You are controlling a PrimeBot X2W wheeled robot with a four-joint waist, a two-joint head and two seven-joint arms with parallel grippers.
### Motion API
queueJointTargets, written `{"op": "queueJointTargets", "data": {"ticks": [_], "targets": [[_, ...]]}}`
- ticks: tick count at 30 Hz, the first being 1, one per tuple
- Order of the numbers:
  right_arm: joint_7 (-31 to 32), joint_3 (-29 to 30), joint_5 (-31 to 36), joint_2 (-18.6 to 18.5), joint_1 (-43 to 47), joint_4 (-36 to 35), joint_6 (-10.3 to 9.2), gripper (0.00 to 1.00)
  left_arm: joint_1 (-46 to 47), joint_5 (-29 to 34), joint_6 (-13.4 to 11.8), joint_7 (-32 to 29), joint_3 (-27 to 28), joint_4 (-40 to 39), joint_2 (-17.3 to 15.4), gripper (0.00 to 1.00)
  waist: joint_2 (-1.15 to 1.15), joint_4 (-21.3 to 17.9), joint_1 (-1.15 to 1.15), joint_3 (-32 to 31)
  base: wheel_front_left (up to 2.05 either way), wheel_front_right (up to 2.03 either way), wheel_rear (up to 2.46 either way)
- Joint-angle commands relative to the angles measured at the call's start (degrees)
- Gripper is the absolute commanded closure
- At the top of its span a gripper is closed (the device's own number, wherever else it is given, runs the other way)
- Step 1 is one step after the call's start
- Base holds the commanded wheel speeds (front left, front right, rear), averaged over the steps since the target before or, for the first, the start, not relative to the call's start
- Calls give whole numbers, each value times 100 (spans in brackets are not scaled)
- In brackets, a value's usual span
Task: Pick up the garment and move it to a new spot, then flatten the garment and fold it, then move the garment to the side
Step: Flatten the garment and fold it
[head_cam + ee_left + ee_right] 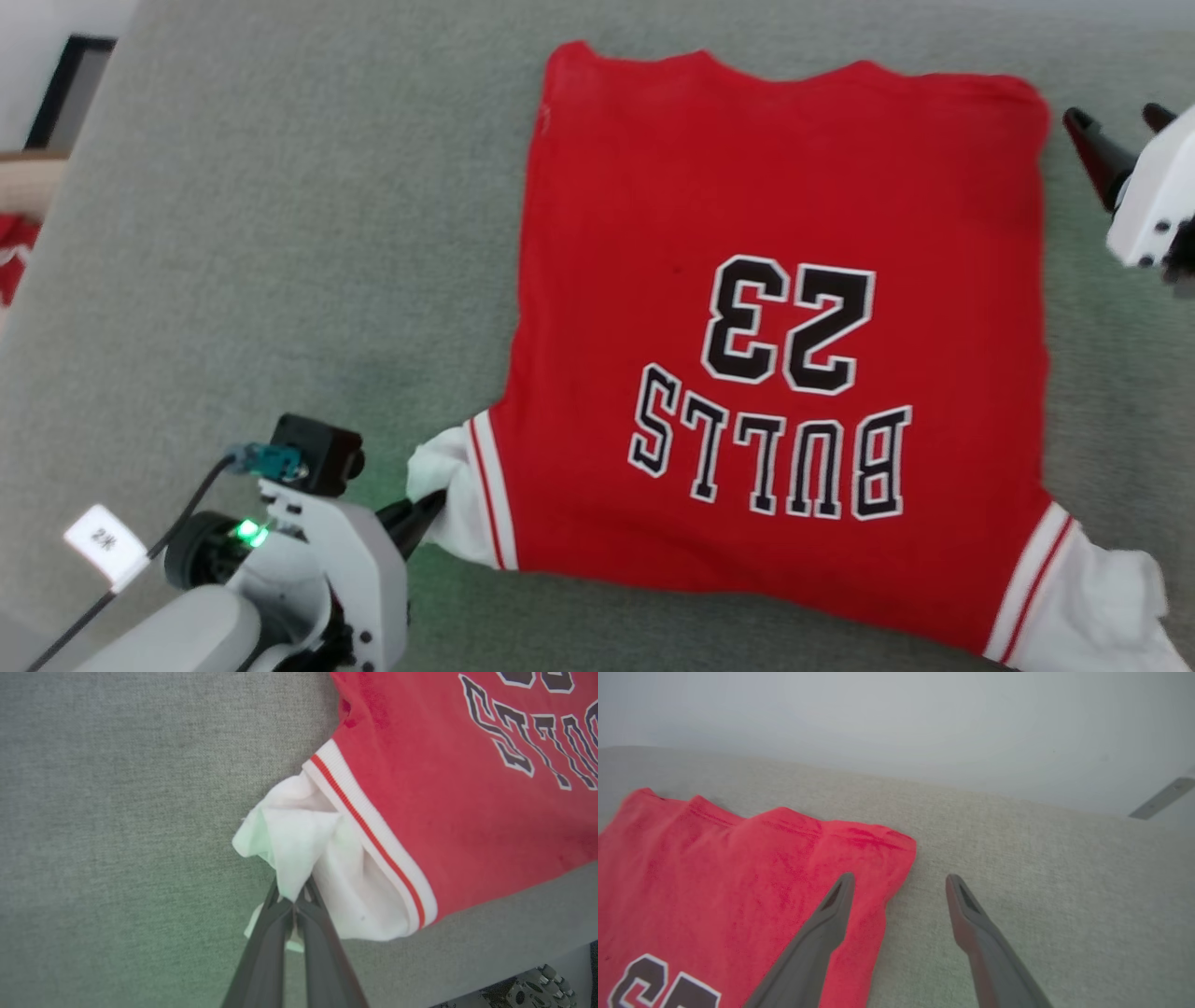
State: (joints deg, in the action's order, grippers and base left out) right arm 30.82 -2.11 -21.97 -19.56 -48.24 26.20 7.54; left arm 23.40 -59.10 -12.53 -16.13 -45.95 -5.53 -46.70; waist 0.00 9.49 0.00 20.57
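Note:
The garment (775,280), a red jersey with black "BULLS" and "23", lies spread on the grey surface with its lettering upside down to me. Its white sleeves stick out at the near corners. My left gripper (425,513) is shut on the crumpled white sleeve (299,844) at the near left corner; in the left wrist view the cloth is pinched between the tips of my left gripper (295,900). My right gripper (1120,117) stands open by the garment's far right corner (878,854); in the right wrist view my right gripper (899,877) straddles that corner's edge, nothing between its fingers.
The grey fabric surface (280,233) stretches wide to the left of the garment. A red cloth (14,247) lies at the far left edge, off the surface. A pale wall (924,728) rises behind the surface's far edge.

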Motion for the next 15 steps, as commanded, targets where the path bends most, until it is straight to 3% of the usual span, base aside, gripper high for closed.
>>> {"op": "queueJointTargets", "data": {"ticks": [1,15], "targets": [[116,14,109,-35,-426,573,-10,0,162,80,99,1,-33,76,122,100,0,359,0,333,0,0,0],[1148,877,931,15,-1745,3278,-10,0,583,159,548,74,-231,639,672,100,0,908,0,643,0,0,0]]}}
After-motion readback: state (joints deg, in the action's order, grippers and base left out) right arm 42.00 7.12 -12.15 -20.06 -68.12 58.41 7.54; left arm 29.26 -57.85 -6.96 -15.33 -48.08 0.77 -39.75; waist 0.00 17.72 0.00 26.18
